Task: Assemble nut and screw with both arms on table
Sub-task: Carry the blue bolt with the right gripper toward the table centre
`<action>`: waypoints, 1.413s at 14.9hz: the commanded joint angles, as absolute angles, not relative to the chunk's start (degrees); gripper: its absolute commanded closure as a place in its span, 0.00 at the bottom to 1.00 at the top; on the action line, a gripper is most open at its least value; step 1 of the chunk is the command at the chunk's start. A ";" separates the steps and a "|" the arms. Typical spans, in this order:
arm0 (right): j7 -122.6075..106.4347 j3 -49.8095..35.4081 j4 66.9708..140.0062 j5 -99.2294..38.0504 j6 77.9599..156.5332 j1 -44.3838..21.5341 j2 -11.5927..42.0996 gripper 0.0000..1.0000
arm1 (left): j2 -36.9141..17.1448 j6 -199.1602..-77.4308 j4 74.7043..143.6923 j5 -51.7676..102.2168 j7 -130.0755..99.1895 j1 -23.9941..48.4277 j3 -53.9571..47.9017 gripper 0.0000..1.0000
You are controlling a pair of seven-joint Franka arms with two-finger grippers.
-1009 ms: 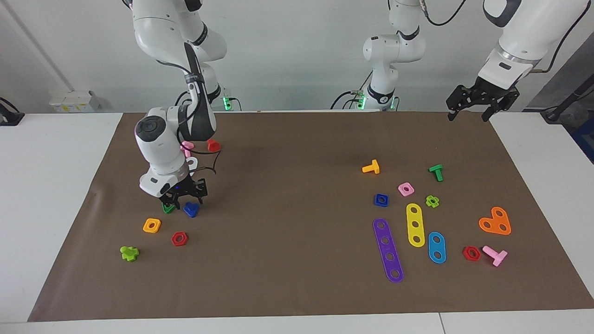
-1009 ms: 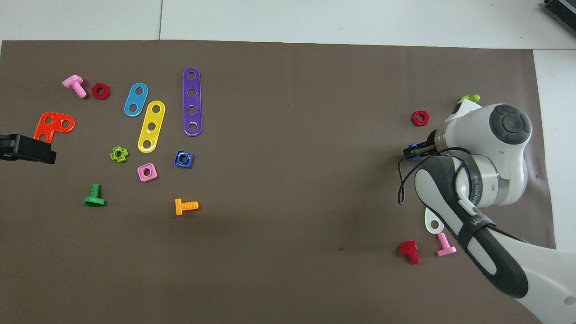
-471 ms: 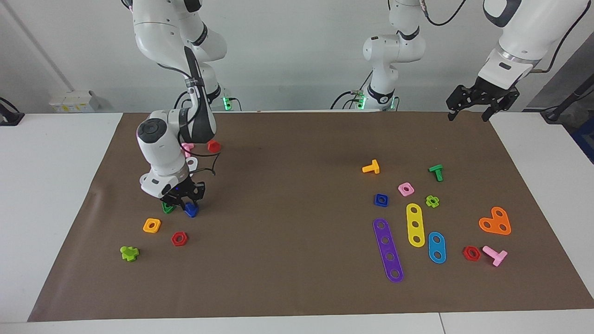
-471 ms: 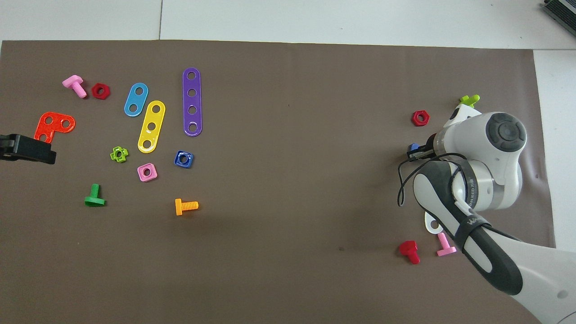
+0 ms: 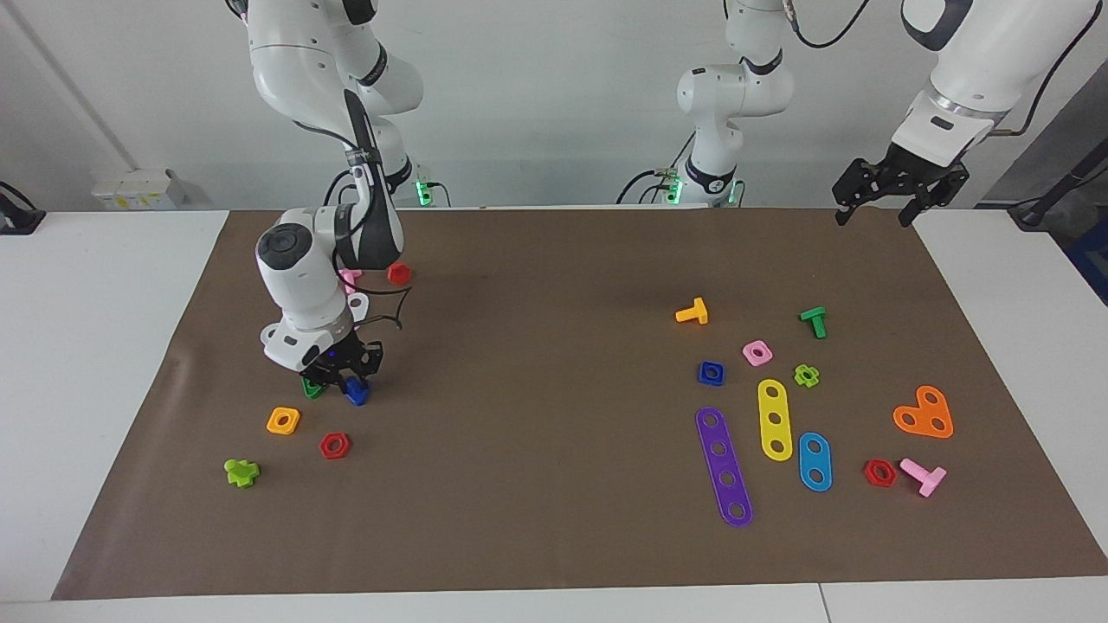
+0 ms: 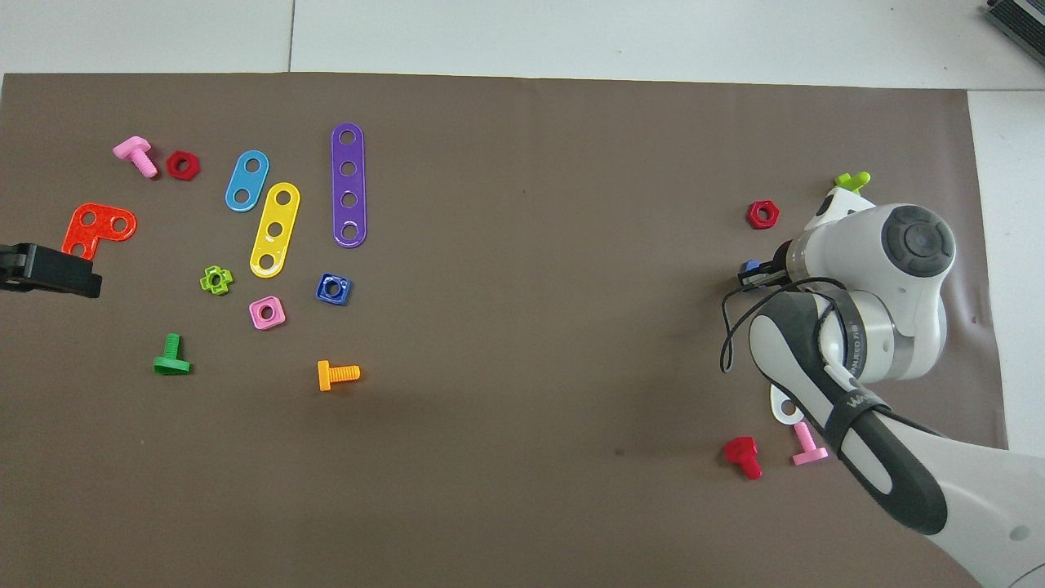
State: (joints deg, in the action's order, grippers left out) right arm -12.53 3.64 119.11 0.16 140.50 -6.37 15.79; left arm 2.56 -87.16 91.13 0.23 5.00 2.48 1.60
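Observation:
The dark-blue screw (image 5: pixel 356 394) lies on the brown mat (image 5: pixel 537 346) toward the right arm's end of the table. My right gripper (image 5: pixel 346 383) is down on the screw, which shows just under it. In the overhead view only a blue bit of the screw (image 6: pixel 750 266) peeks out beside the right gripper (image 6: pixel 748 278). The dark-blue nut (image 5: pixel 711 373) lies toward the left arm's end, also seen in the overhead view (image 6: pixel 333 288). My left gripper (image 5: pixel 874 212) is open and empty, raised over the mat's corner by its own base, and waits; the overhead view (image 6: pixel 77 280) shows it too.
A green triangular nut (image 5: pixel 312 389) touches the right gripper's other side. An orange nut (image 5: pixel 283 420), a red hex nut (image 5: pixel 334 445) and a lime piece (image 5: pixel 241 472) lie close by. A pink nut (image 5: pixel 757 352), an orange bolt (image 5: pixel 692 312) and the purple strip (image 5: pixel 724 465) lie around the blue nut.
My right gripper has shifted over the blue screw and settled around it. The wrist has turned a little. The left arm has not moved.

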 commanded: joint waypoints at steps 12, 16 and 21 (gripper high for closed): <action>-6.97 3.25 109.11 -1.58 130.90 -6.68 14.50 1.00 | 3.69 -87.10 92.11 0.53 4.66 1.76 1.32 0.00; 4.71 3.25 97.40 -0.36 120.78 -12.63 15.38 1.00 | 3.69 -87.10 92.11 0.53 4.66 1.76 1.32 0.00; 21.94 3.25 93.53 -0.53 120.67 -24.93 18.18 1.00 | 3.69 -87.10 92.11 0.53 4.66 1.76 1.32 0.00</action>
State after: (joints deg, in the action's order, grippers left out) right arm 15.91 2.95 96.64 -0.01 120.55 -20.80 14.93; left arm 2.56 -87.16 91.13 0.23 5.00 2.48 1.60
